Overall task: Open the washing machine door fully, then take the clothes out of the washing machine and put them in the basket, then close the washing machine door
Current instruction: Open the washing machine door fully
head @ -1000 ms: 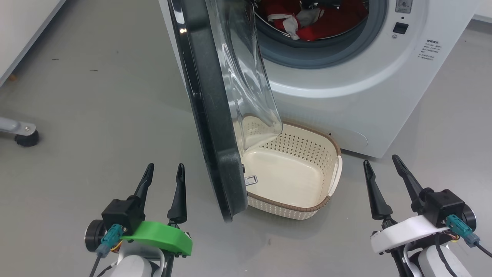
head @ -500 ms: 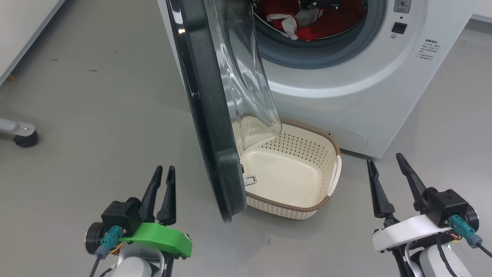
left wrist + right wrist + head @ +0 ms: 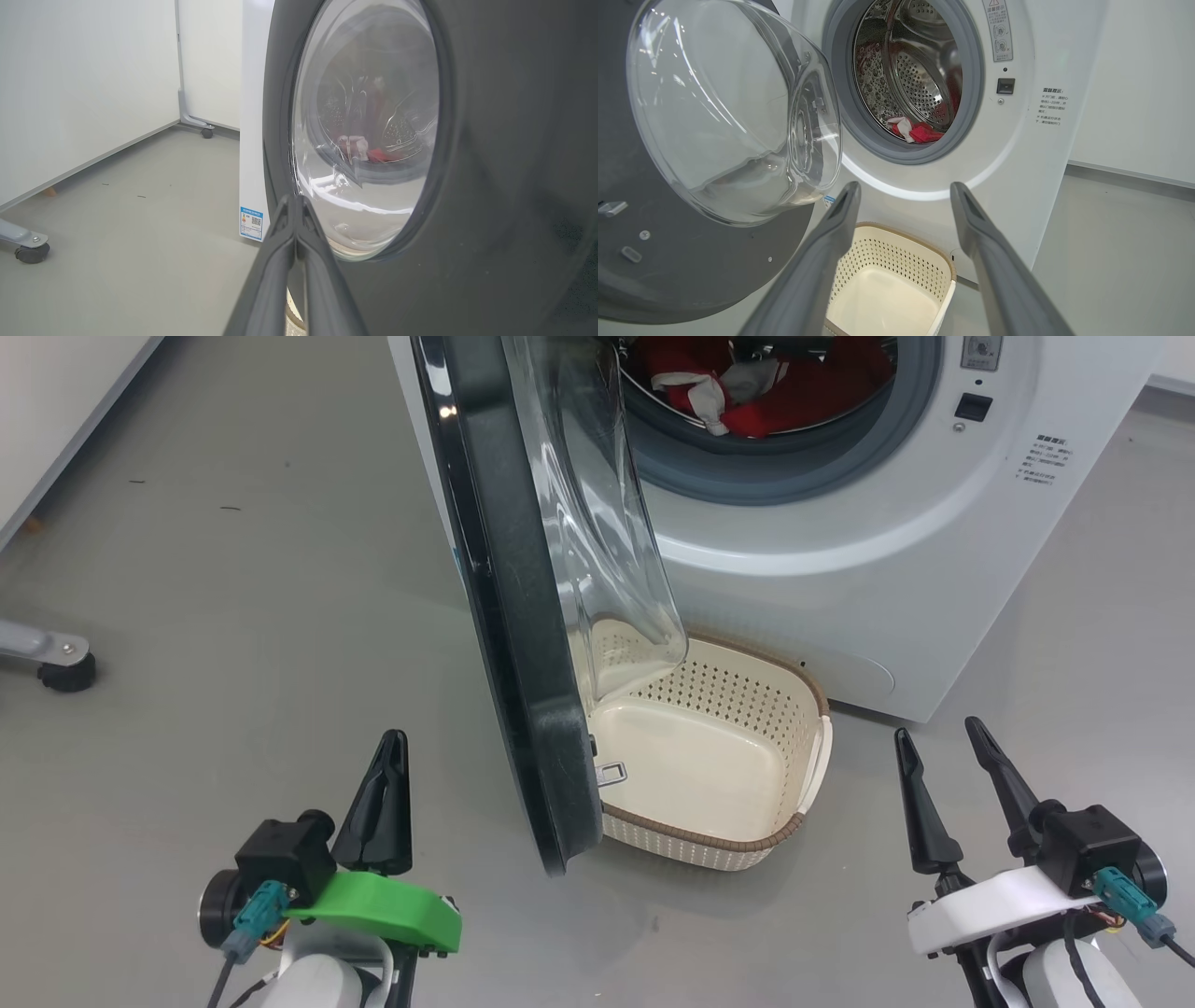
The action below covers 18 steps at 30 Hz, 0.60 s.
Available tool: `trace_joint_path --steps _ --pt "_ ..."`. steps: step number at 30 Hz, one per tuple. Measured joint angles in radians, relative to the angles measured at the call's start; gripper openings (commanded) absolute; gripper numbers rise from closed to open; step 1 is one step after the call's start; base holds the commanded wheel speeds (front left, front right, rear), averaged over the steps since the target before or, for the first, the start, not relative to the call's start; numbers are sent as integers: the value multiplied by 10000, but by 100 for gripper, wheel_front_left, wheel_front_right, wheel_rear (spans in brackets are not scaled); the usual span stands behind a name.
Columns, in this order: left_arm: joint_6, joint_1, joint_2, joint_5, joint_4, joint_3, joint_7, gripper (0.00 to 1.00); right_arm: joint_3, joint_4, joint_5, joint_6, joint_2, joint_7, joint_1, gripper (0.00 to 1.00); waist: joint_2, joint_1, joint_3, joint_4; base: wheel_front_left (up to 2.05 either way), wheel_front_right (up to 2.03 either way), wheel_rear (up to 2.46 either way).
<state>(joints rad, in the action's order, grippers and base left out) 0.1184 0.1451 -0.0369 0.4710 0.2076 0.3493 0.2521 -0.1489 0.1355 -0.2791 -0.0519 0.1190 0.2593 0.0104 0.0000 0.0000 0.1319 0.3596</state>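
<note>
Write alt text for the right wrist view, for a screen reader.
A white washing machine with its door standing open to the left and red and white clothes lying low in the steel drum. An empty cream basket sits on the floor below the opening; the right gripper frames it, fingers apart.

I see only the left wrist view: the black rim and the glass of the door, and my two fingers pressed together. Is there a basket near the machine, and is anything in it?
Observer: Yes. The basket stands on the floor in front of the washing machine, on the inner side of the open door, and it is empty.
Operator: Thank you. What is my other arm doing?
Observer: The right gripper is open and holds nothing. In the head view it is to the right of the basket, with its fingers pointing toward the machine.
</note>
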Motion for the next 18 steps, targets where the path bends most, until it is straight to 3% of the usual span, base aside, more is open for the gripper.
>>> trace_joint_path --steps 10,18 --pt "0 174 -4 -368 -1406 -631 0 0 174 17 228 -178 -182 0 -10 100 0 0 -79 56 0 0 0" --pt "0 1057 -8 -1039 -3616 -627 50 0 244 33 360 -288 -257 0 -38 100 0 0 -174 28 0 0 0"
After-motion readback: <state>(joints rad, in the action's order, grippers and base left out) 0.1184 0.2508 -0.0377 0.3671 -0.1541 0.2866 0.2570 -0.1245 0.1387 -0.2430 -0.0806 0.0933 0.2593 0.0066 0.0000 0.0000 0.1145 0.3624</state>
